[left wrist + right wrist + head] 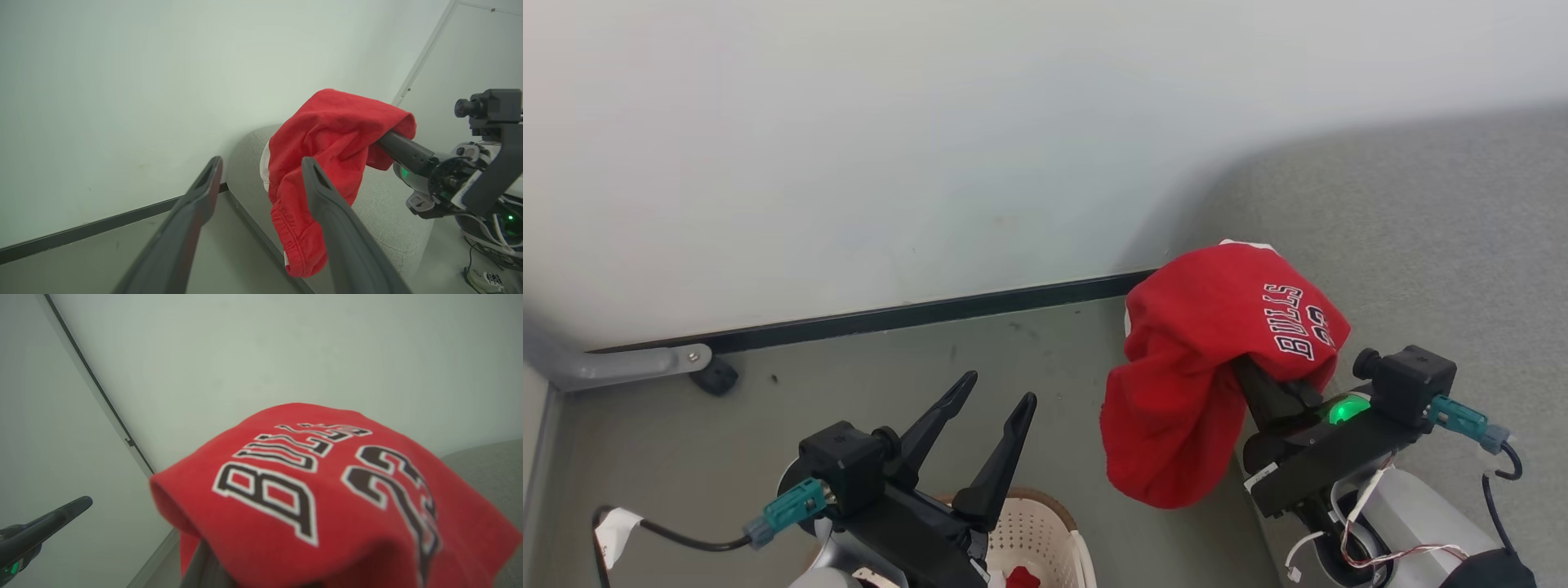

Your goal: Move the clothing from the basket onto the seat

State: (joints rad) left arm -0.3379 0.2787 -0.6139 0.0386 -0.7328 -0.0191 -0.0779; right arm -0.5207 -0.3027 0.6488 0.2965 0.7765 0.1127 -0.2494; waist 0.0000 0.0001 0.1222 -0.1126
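With the red Bulls shorts (pixel 1217 351) hanging at centre right from the right tool (pixel 1278 396), which is closed on the cloth, and the left tool (pixel 1001 390) spread empty at lower left, carry them rightward until fully over the grey seat (pixel 1437 245) before releasing.

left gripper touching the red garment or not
Apart: head view shows bare floor between the open left gripper and the red garment.

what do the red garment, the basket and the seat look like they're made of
The red garment: soft knit-looking cloth, matte; it sags in folds, with a gathered hem. The basket: likely moulded plastic, cream, smooth, with rows of small holes. The seat: grey woven-looking upholstery, matte and finely textured; filling cannot be told.
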